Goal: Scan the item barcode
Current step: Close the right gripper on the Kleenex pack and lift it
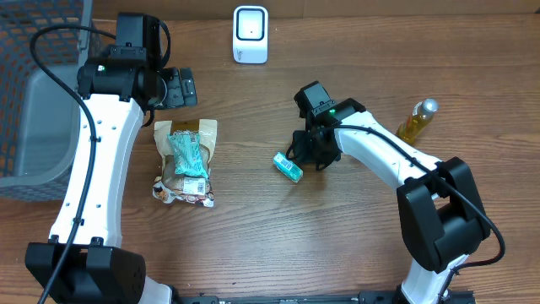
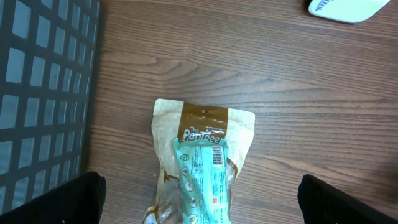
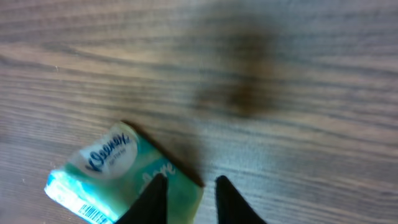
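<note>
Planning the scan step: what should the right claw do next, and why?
Probably open wider and lower: the right claw seems to hover, nearly shut, above the edge of the Kleenex pack, which lies flat on the table, far from the white scanner.

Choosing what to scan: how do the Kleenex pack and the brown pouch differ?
The Kleenex pack is small, green and askew, a corner below the fingers of the right gripper. The brown pouch is larger, untouched, with a teal packet on top. Both lie flat on the table.
</note>
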